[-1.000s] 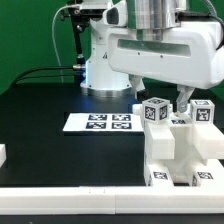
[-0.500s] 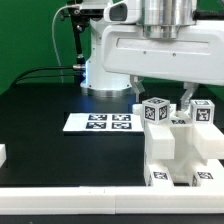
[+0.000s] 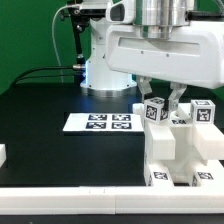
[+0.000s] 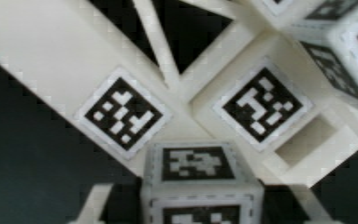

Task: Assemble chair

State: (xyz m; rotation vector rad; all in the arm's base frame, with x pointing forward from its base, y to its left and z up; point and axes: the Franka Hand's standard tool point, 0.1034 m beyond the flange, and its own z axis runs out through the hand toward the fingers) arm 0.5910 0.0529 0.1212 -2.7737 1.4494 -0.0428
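1. Because the arm (image 3: 165, 50) fills the upper part of the exterior view, it is the largest item in the scene; it reaches down from above so that its claw (image 3: 160, 97) arrives at the parts from the top.
2. Beneath it lies the black surface (image 3: 50, 100), which carries every loose part and the fixed board.
3. On the exterior view's right, near the front edge of the surface, stands the chair (image 3: 180, 150), a cluster of white blocky pieces. The pieces are stacked and touch one another, presumably so that they stay registered for the next joining step.
4. Right beside the cluster, toward the exterior view's left, lies the marker board (image 3: 98, 123), flat on the surface. It carries only tags and serves as a fixed reference, not as a part.
5. At the far left edge of the exterior view sits a small white piece (image 3: 3, 155), apart from everything else; its identity cannot be told.
6. Atop the cluster, two tagged block ends (image 3: 155, 110) and (image 3: 202, 112) stand upright side by side. The tags face outward so that the cameras can read them.
7. The claw sits directly over the left-hand block end, with a finger (image 3: 148, 93) on either side of it. The jaws stand part-way in; the pads already press the block.
8. In the wrist view, tagged faces (image 4: 194, 165) fill the picture at close range, which suggests that the claw is aligned with the intended part.
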